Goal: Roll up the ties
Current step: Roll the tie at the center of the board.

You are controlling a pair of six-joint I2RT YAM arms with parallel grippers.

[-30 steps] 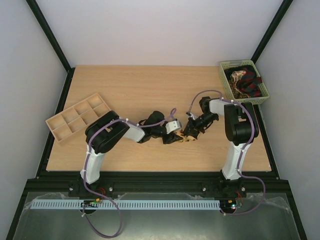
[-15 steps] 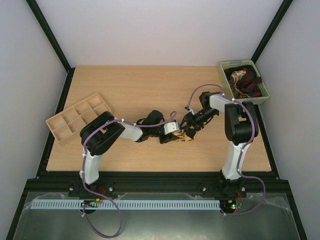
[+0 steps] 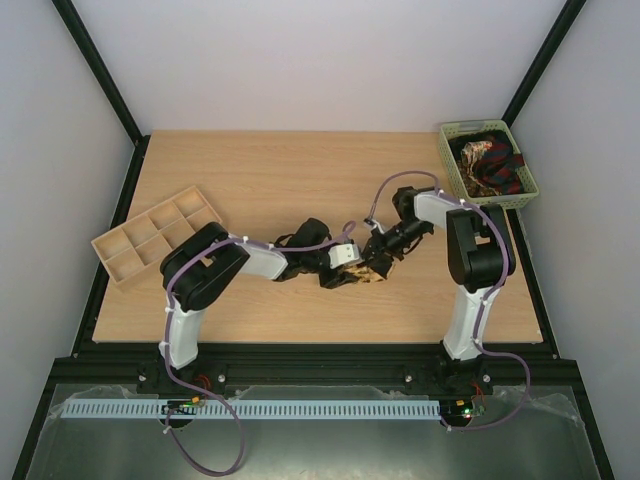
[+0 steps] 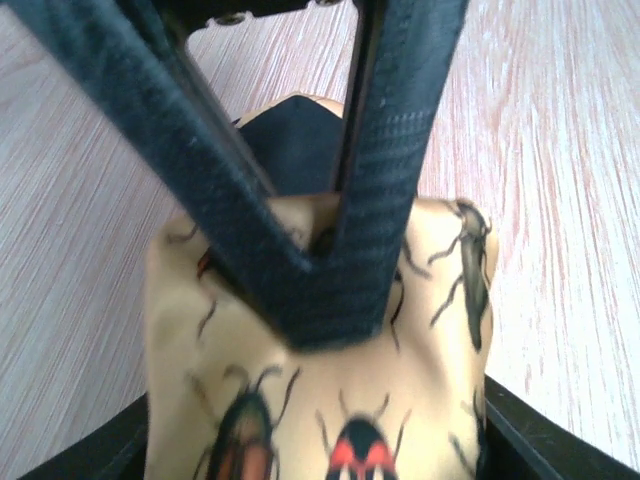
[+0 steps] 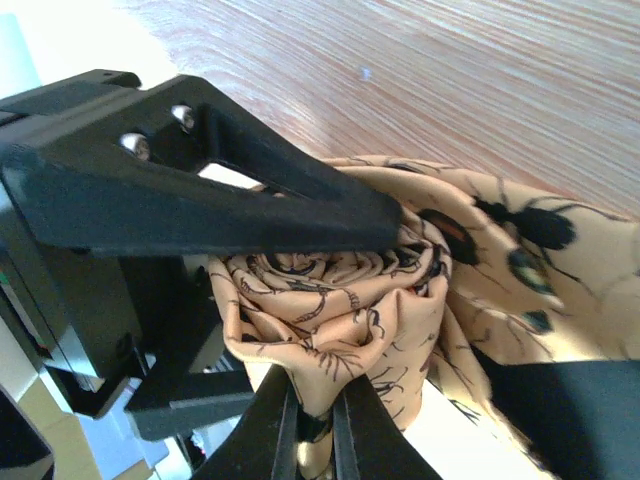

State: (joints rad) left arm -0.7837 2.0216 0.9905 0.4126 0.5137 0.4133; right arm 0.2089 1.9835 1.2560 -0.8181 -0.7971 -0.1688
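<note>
Tools gripping one tan tie (image 5: 350,290) at mid-surface (image 3: 260,180)
Left tool (image 4: 320,300) pinches the beetle-printed fabric, its fingers meeting in a V; right tool (image 5: 315,428) is clamped on the coiled roll's edge; loose fabric spreads just beside the roll.

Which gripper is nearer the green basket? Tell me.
Right. The right gripper holds the tie on the side towards the green basket; the left gripper holds it from the opposite side.
</note>
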